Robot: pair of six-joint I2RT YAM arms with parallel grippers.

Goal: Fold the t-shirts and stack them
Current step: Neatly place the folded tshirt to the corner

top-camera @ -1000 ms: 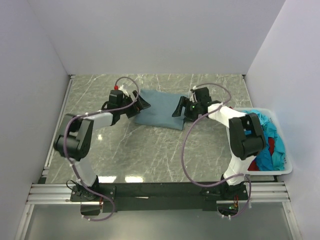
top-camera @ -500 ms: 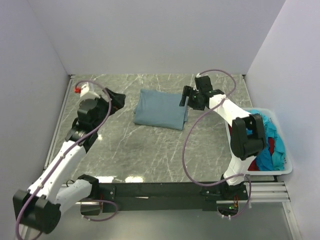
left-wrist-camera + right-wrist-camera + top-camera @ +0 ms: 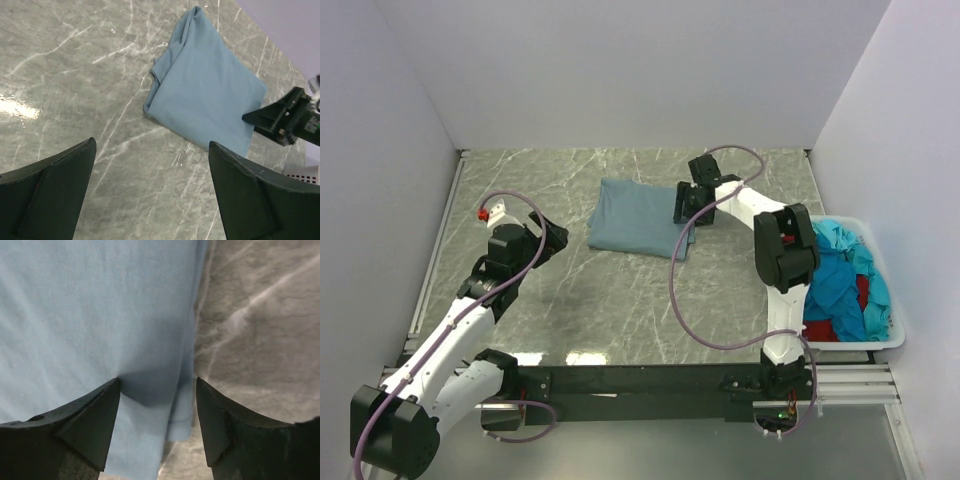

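Note:
The grey-blue t-shirt (image 3: 638,218) lies folded into a rectangle on the marble table at the back centre; it also shows in the left wrist view (image 3: 210,85) and the right wrist view (image 3: 90,315). My right gripper (image 3: 687,206) is open, low over the shirt's right edge (image 3: 158,382), one finger over the cloth and one over bare table. My left gripper (image 3: 546,238) is open and empty, left of the shirt and apart from it (image 3: 152,144). The turquoise-blue t-shirt (image 3: 840,280) and the dark red t-shirt (image 3: 861,292) lie crumpled in the bin.
The white plastic bin (image 3: 880,342) stands at the right table edge. White walls close in the table on the left, back and right. Bare marble (image 3: 620,300) lies between the shirt and the arm bases.
My left arm has pulled back from the shirt's left edge, to the left and nearer. My right gripper has come down and now hangs over the shirt's right edge.

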